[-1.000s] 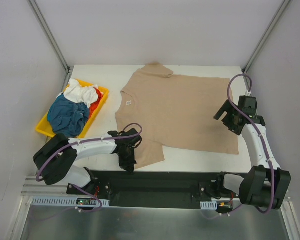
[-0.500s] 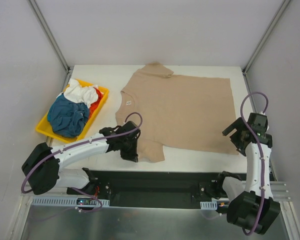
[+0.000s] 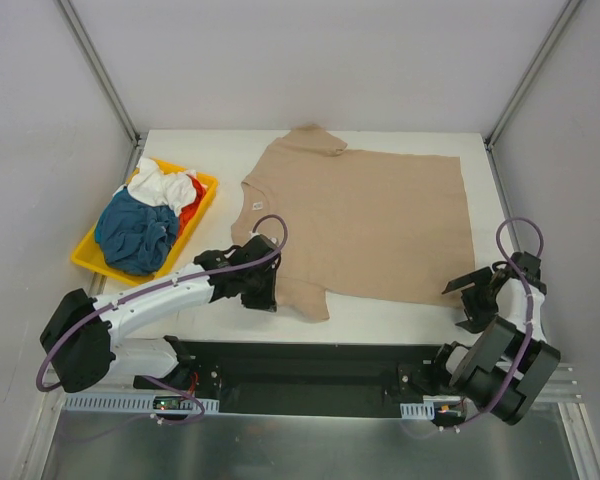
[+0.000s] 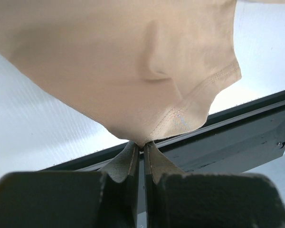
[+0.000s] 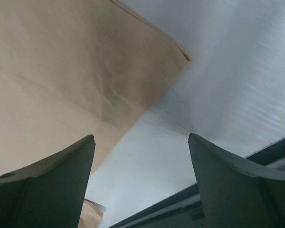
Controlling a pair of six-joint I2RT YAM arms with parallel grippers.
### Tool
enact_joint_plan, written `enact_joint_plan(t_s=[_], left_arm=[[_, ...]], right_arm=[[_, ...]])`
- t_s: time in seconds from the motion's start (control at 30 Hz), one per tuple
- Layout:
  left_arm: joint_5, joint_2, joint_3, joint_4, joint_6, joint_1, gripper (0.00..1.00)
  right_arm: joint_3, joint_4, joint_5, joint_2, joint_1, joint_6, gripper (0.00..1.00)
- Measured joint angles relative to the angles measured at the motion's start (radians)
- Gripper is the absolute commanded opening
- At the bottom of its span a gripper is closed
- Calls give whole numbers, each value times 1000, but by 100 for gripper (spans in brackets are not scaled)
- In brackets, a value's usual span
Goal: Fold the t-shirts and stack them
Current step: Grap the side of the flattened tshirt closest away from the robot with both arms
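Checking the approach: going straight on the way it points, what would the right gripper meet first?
Most likely the bare white tabletop, right beside the edge of the plain tan-beige cloth t-shirt. The right gripper is open, one finger over the cloth, so that finger may touch it first.

We saw red-orange shirt (image 3: pixel 188 216) mostly buried under white shirt (image 3: pixel 160 185) & teal shirt (image 3: pixel 135 232); tan shirt (image 4: pixel 109 61) was cut off at top edge, L wrist view.

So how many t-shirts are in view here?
4. The tan-beige t-shirt lies spread on the table; the teal-blue t-shirt, white t-shirt and red-orange t-shirt are heaped in the yellow tray at the left. The heap may hide more.
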Motion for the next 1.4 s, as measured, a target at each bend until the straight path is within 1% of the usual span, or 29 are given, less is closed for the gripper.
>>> enact_joint_plan(t_s=[0.03, 0.1, 0.23, 0.4, 0.57, 0.6, 0.67, 0.7, 0.73, 0.8, 1.0, 1.17, 1.27, 1.4], left_arm=[[-6, 0, 5, 0, 7, 0, 0], [-14, 0, 14, 0, 16, 0, 0], [-30, -2, 21, 0, 29, 2, 0], [-31, -8, 23, 0, 52, 14, 0], [-26, -14, 23, 0, 61, 20, 0], [-23, -18, 23, 0, 62, 20, 0], [-13, -28, 23, 0, 63, 20, 0], [-4, -32, 23, 0, 64, 20, 0], [7, -38, 23, 0, 66, 20, 0], [30, -45, 23, 0, 68, 20, 0], [101, -103, -14, -10, 59, 20, 0], [164, -185, -94, -35, 5, 20, 0], [187, -236, -136, -48, -36, 20, 0], [206, -301, -151, -52, -75, 19, 0]], right_arm=[[0, 14, -11, 16, -1, 0, 76], [0, 58, -34, 56, -2, 7, 71], [8, 73, -38, 101, -7, 11, 64], [29, 71, -38, 146, -9, 18, 61], [56, 74, -50, 199, -9, 24, 51], [56, 78, -55, 203, -9, 26, 44], [56, 93, -59, 206, -9, 26, 34], [54, 102, -60, 209, -9, 26, 26], [53, 111, -61, 212, -9, 27, 22], [49, 124, -62, 214, -9, 25, 15], [40, 146, -63, 211, -9, 11, 1], [25, 158, -52, 170, -8, -9, 1], [18, 155, -22, 107, -8, -23, 1], [11, 143, 5, 30, -8, -40, 1]])
